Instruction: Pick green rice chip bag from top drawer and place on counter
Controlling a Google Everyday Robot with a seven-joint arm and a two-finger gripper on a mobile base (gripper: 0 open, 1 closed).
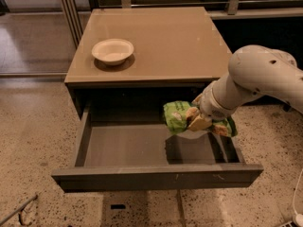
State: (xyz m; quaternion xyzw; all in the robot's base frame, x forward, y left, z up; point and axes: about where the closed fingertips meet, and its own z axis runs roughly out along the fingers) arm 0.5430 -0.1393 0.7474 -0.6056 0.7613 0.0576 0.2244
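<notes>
The green rice chip bag (pixel 177 117) is a crinkly bright green pouch held in the air above the right half of the open top drawer (pixel 156 176). My gripper (pixel 198 121) is shut on the bag's middle, at the end of the white arm coming in from the right. The bag hangs clear of the drawer's grey bottom and casts a shadow on it. More green of the bag shows behind the wrist (pixel 230 126). The tan counter (pixel 165 37) lies above and behind the bag.
A white bowl (pixel 112 50) sits on the counter's left front part. The drawer's front panel juts out toward me over the speckled floor (pixel 33 141). A dark railing and shelf run along the back.
</notes>
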